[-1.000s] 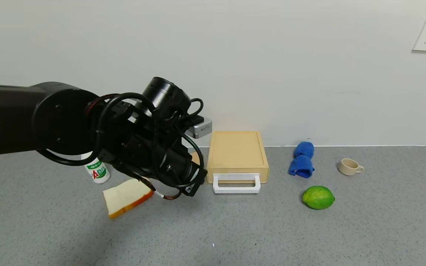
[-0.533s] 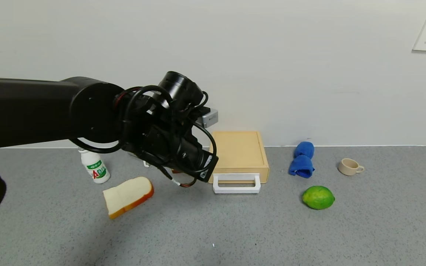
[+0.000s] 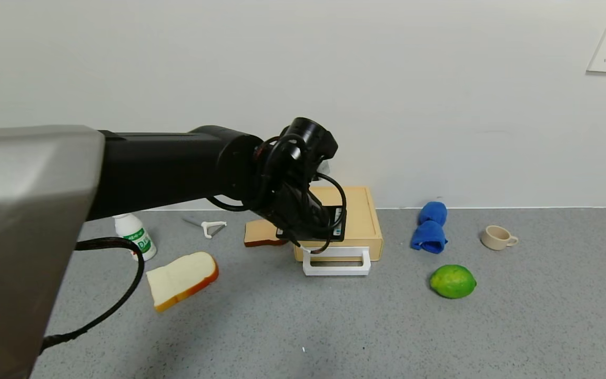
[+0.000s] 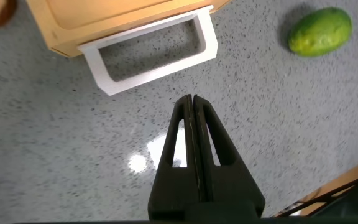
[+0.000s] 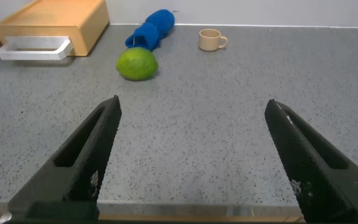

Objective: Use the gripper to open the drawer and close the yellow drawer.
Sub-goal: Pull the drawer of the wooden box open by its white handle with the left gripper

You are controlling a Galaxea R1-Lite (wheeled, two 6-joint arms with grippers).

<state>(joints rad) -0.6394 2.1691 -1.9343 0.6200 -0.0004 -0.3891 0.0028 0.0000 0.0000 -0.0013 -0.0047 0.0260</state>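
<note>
The pale yellow-tan drawer lies flat against the back wall with its tray pushed in and its white loop handle facing me. My left gripper hangs over the drawer's front left corner, just above the handle. In the left wrist view its fingers are pressed together and empty, their tip over bare counter a short way in front of the handle. My right gripper is open and empty, high over the counter, well in front of the drawer.
A toast slice, a brown bread slice, a white bottle and a peeler lie left of the drawer. A blue cloth, a lime and a small cup lie to its right.
My left arm has swung right and away from me, from above the toast slice to the drawer's front left corner. The drawer has not moved.
</note>
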